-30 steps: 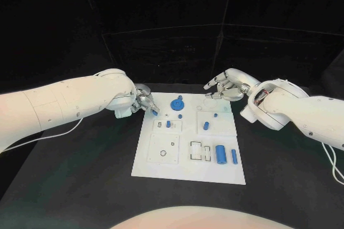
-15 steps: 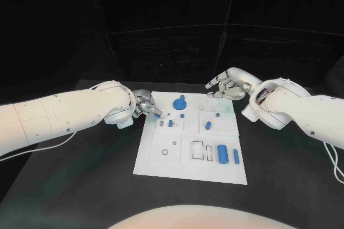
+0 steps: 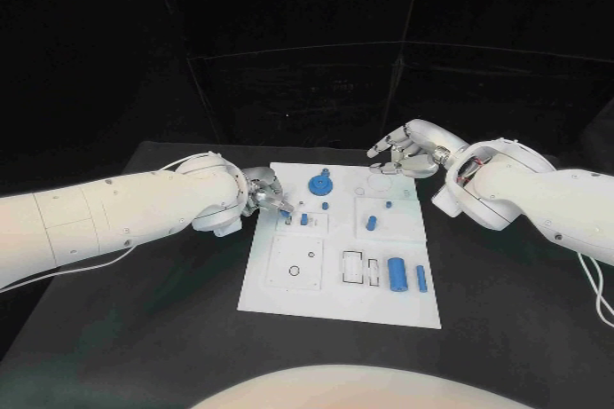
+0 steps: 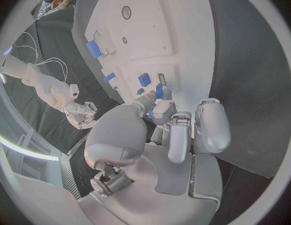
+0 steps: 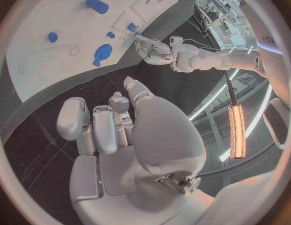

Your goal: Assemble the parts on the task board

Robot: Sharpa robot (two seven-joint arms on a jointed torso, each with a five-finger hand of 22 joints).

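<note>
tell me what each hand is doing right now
Left hand: pinches a small blue part over the task board.
Right hand: holds nothing, fingers loosely curled, at the board's far edge.

We see the white task board (image 3: 292,294) lying flat in the middle of the black table, with outlined recesses across it. A round blue part (image 3: 318,187) sits near its far edge, small blue pegs (image 3: 371,223) stand mid-board, and two blue cylinders (image 3: 397,273) lie side by side near its right edge.
</note>
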